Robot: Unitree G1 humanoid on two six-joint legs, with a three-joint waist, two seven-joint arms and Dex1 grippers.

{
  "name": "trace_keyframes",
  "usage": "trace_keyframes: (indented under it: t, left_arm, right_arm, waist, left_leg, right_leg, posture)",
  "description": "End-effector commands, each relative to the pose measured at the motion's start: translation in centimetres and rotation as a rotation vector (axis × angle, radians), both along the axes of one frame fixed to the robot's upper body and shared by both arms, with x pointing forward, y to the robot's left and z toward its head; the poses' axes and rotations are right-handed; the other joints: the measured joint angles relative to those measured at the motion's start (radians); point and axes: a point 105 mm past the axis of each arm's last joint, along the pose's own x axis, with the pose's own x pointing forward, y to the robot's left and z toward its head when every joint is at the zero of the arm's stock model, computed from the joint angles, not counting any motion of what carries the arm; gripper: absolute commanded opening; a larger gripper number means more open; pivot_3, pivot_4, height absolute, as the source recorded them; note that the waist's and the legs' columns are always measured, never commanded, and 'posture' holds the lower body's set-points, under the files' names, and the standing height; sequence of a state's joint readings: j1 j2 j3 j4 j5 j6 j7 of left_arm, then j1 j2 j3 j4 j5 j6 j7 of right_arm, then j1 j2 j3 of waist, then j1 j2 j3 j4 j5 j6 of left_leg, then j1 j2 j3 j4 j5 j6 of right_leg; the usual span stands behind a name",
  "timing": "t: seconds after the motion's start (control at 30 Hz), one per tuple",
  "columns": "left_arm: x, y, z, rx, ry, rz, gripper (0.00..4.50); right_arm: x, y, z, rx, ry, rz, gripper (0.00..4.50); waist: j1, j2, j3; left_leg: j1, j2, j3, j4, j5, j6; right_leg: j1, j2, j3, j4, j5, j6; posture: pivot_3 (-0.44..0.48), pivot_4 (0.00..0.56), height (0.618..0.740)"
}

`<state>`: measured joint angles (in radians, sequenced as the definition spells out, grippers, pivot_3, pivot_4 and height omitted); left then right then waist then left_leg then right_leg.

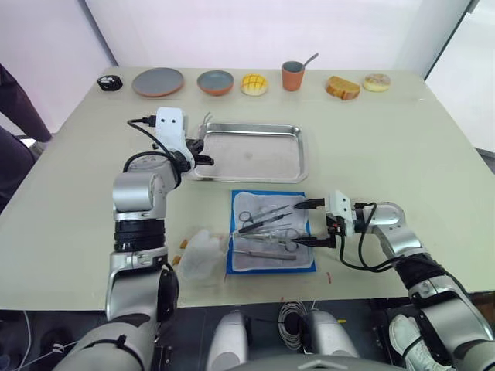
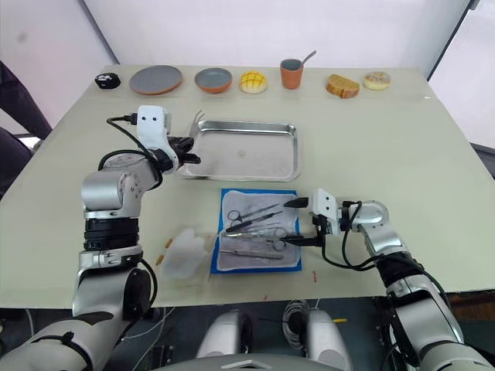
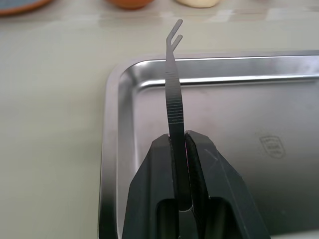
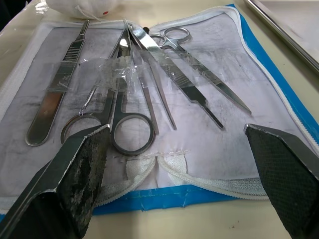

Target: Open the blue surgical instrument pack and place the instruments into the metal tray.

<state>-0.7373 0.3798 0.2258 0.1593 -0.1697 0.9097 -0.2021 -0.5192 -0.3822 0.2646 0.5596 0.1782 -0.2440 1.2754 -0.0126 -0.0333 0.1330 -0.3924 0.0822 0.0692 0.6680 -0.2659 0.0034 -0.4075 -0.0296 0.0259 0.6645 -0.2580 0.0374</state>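
The blue surgical instrument pack (image 1: 272,193) lies open and flat near the table's front edge, pale lining up. Several silver instruments (image 1: 267,226) rest on the lining: scissors (image 4: 127,127), forceps and a flat handle (image 4: 57,84). My right gripper (image 1: 314,224) is open at the pack's right edge, both fingers reaching in over that edge, holding nothing. Behind the pack sits the metal tray (image 1: 251,151), bare inside. My left gripper (image 1: 203,159) is shut on thin silver tweezers (image 3: 172,94) above the tray's left rim, their forked tip pointing away over the rim.
A white crumpled bundle (image 1: 203,255) lies just left of the pack. Along the back edge stand two round plates (image 1: 158,81), a yellow bun (image 1: 254,84), a cup with a spoon (image 1: 292,75), bread (image 1: 343,87) and a doughnut (image 1: 377,82). A person's dark sleeve (image 1: 15,100) shows at far left.
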Motion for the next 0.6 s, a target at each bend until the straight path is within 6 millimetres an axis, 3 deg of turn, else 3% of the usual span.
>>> trace_keyframes:
  t: [0.03,0.27,0.6]
  left_arm:
    - [0.6,0.3,0.7,0.005,-0.019,0.030,0.02]
    - [1.4,0.4,-1.0,-0.007,0.041,0.043,0.02]
    - [1.7,0.0,-1.7,-0.003,0.073,0.015,0.02]
  right_arm:
    - [-0.7,-1.4,-3.7,-0.122,0.109,-0.057,4.50]
    - [-0.6,-1.3,-3.7,-0.118,0.107,-0.064,4.50]
    - [-0.6,-1.5,-3.6,-0.113,0.101,-0.077,4.50]
  waist:
    - [0.001,0.000,0.000]
    - [0.001,0.000,0.000]
    - [0.001,0.000,0.000]
  left_leg:
    - [0.000,0.000,0.000,0.000,0.000,0.000]
    - [0.000,0.000,0.000,0.000,0.000,0.000]
    - [0.000,0.000,0.000,0.000,0.000,0.000]
  right_leg:
    - [0.000,0.000,0.000,0.000,0.000,0.000]
    - [0.000,0.000,0.000,0.000,0.000,0.000]
    - [0.000,0.000,-0.001,0.000,0.000,0.000]
  posture:
    - [0.000,0.150,0.740]
    - [0.000,0.150,0.740]
    - [0.000,0.150,0.740]
